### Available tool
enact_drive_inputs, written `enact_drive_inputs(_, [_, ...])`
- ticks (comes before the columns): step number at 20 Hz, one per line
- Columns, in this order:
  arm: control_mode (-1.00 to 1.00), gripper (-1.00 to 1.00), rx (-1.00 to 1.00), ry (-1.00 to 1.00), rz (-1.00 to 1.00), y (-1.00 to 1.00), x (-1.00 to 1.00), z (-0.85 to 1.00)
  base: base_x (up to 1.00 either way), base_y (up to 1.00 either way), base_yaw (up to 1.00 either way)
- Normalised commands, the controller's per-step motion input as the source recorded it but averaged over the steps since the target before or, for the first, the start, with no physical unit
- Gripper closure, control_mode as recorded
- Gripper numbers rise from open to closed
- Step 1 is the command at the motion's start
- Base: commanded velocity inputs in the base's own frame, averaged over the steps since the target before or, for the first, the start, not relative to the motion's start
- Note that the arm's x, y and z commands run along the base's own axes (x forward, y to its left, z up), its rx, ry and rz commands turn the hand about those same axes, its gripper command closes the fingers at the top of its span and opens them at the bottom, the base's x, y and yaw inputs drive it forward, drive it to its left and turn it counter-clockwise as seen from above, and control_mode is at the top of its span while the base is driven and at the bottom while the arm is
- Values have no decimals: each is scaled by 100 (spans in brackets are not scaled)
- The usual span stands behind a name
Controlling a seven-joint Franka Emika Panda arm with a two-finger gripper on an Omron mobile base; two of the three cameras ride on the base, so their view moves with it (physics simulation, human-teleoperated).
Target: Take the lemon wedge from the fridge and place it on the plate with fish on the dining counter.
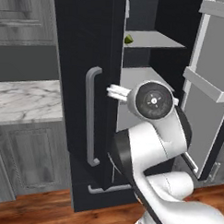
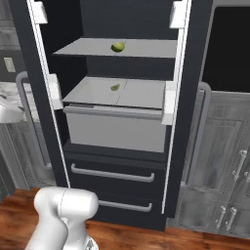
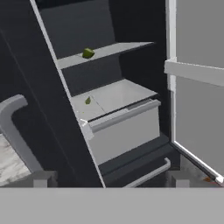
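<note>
Fingertips stand wide apart at the bottom of the hand view, nothing between them: the gripper [image 3: 110,180] is released and empty. Ahead of it the fridge [image 3: 52,109] is open on both sides, one door swung off to the left and the other to the right. Another green piece [image 3: 88,53], the brighter yellow-green one, sits on the upper shelf [image 3: 122,47] near its front left corner, above and a little left of the hand's line of sight and well apart from it. The lemon wedge, a darker olive scrap [image 3: 88,100], lies on the lower shelf [image 3: 122,94], directly below that piece and over the pale drawer [image 3: 127,131]. Both pieces are too small to give a long axis.

From the left base view, the gripper [image 1: 111,91] pokes out beside the open left door's edge, near the grey bar handle [image 1: 91,117], at about the lower shelf's height. The arm [image 1: 150,134] is folded, with its round wrist joint facing the camera and the hand pointing leftward rather than into the cavity. The other green piece shows above it, on the upper shelf just inside the door edge. So the coming reach probably calls for turning the hand inward.

The right base view looks straight into the fridge [image 2: 195,97]. The other green piece rests mid-shelf toward the front, and the wedge lies beneath it.
</note>
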Motion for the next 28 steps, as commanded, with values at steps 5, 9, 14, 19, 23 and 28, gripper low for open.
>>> enact_drive_inputs(5, [-100,-100,29,13,6,-100,-22,64,0,0,0])
enact_drive_inputs(9, [-100,-100,20,15,32,-88,19,14,0,0,0])
enact_drive_inputs(14, [-100,-100,4,2,21,-23,45,-25,0,0,0])
enact_drive_inputs(19, [-100,-100,1,0,10,0,83,-20,0,0,0])
enact_drive_inputs(23, [-100,-100,4,1,14,0,100,-24,0,0,0])
enact_drive_inputs(28, [-100,-100,3,0,14,9,88,-29,0,0,0])
